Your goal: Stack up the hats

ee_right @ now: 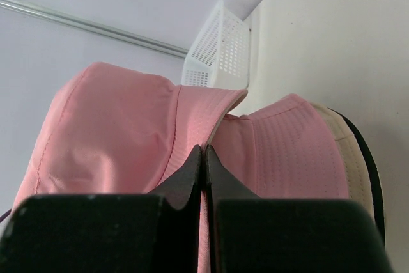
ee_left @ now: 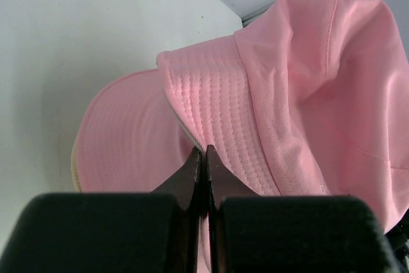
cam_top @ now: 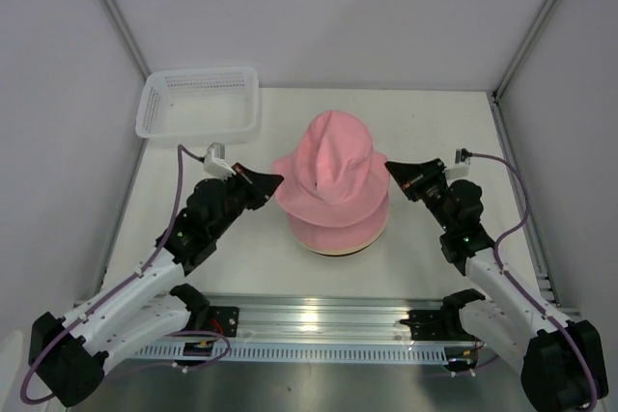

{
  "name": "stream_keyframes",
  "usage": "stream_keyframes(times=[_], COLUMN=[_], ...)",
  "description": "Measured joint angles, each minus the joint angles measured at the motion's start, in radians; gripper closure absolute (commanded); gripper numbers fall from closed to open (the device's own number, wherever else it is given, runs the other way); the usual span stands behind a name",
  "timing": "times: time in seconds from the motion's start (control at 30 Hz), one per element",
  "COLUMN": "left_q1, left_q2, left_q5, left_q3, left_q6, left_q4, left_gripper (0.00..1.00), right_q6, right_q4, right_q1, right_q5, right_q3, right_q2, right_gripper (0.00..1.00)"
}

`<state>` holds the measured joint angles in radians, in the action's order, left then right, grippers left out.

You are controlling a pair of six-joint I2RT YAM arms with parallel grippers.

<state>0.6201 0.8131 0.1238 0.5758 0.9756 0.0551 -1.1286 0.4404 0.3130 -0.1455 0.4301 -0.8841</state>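
White table (cam_top: 435, 123) is sitting inside a pale-walled booth w/ metal frame posts running up the corners. Mesh basket (cam_top: 200, 101), white plastic, is resting at far-L corner, well apart from everything else. Grooved metal rail (cam_top: 319, 320) is running along near edge betw. the two arm bases.

Hats are sitting as one pile at table ctr, except top pink hat, held up above it by both grippers. Top pink hat (cam_top: 333, 166) is riding highest, crown creased and leaning, brim flopping out over the pile. Lower pink hat (cam_top: 340, 229) is lying right under it, brim showing round the near side. R wrist view is showing more: beige hat (ee_right: 353, 171) is peeking out as a thin band under the lower pink one. Black hat (ee_right: 374, 180) is edging out below that, at the bottom of the pile.

L gripper (cam_top: 275, 180) is reaching in from the L side, fingers clenched flat together, tips pinching L brim of top pink hat. R gripper (cam_top: 391, 168) is mirroring it from the R side, fingers likewise pressed tight, nipping R brim of same hat. Both wrist cams are looking along the closed fingers straight into pink cloth. Brim is standing raised off the lower pink hat at each pinch. Cannot tell how far cloth is going in betw. the tips.
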Motion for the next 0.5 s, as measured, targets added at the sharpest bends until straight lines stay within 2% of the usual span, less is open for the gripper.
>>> stream_keyframes(times=[0.5], left_q1=[0.02], left_q2=[-0.032], left_q5=[0.04], left_q3=[-0.102], left_q6=[0.089], left_q4=[-0.056], left_gripper=[0.99], right_q6=[0.043], right_q4=[-0.108], right_q1=[0.006], right_q5=[0.002], right_q3=[-0.028], right_q2=[0.074], right_gripper=[1.0])
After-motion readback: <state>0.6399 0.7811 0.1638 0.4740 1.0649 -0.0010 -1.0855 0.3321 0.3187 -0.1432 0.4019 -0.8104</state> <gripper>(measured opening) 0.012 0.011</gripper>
